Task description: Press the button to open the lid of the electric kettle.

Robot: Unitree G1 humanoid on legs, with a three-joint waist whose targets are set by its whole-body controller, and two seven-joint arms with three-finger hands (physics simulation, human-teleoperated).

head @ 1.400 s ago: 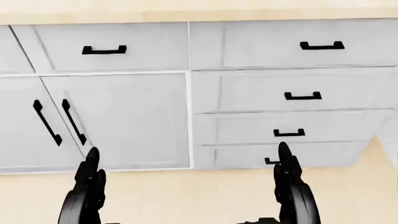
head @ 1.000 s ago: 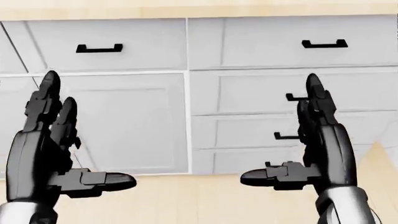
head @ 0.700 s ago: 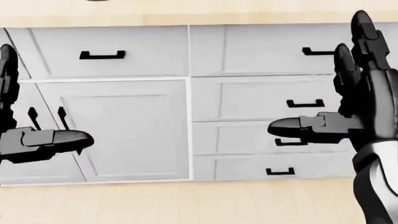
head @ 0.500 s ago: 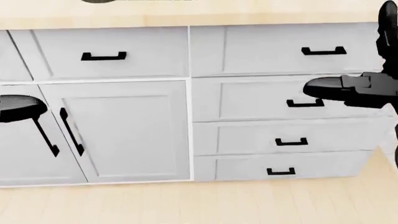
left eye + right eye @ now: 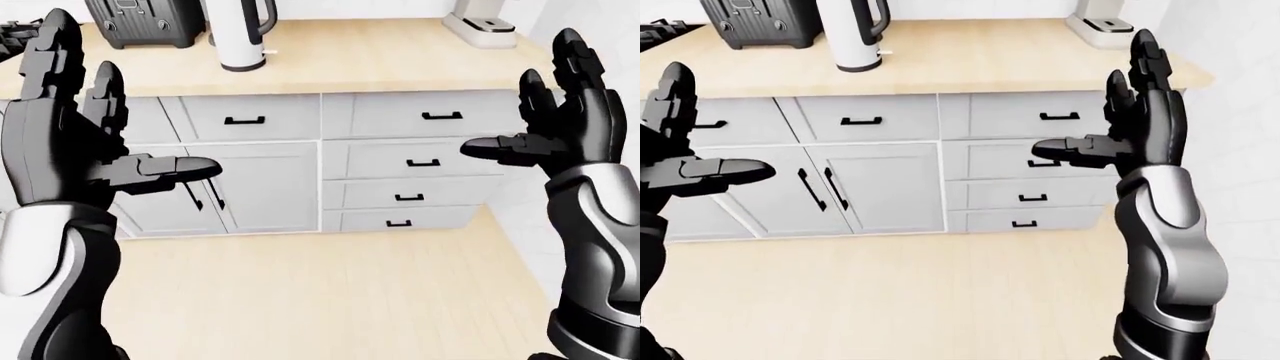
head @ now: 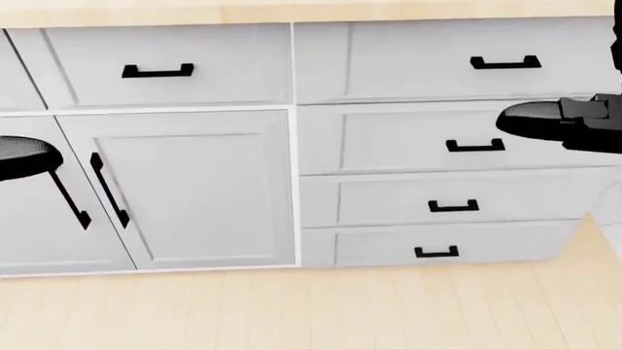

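The white electric kettle with a black handle stands on the wooden countertop at the top left of the left-eye view. The view's top edge cuts off its lid, and no button shows. My left hand is raised at the left, fingers spread upward and thumb pointing right, open and empty. At the right my right hand is also raised, open and empty. Both hands are well short of the counter and below the kettle in the picture. The head view catches only the thumbs of the left hand and right hand.
A black appliance stands left of the kettle. A white machine base sits at the counter's right end. Below are grey drawers and cabinet doors with black handles. A wood floor lies between me and them, and a white wall is at the right.
Both hands rose from the bottom of the head view and spread out to its left and right edges. The cabinets shifted slightly in the picture, so the camera moved a little.
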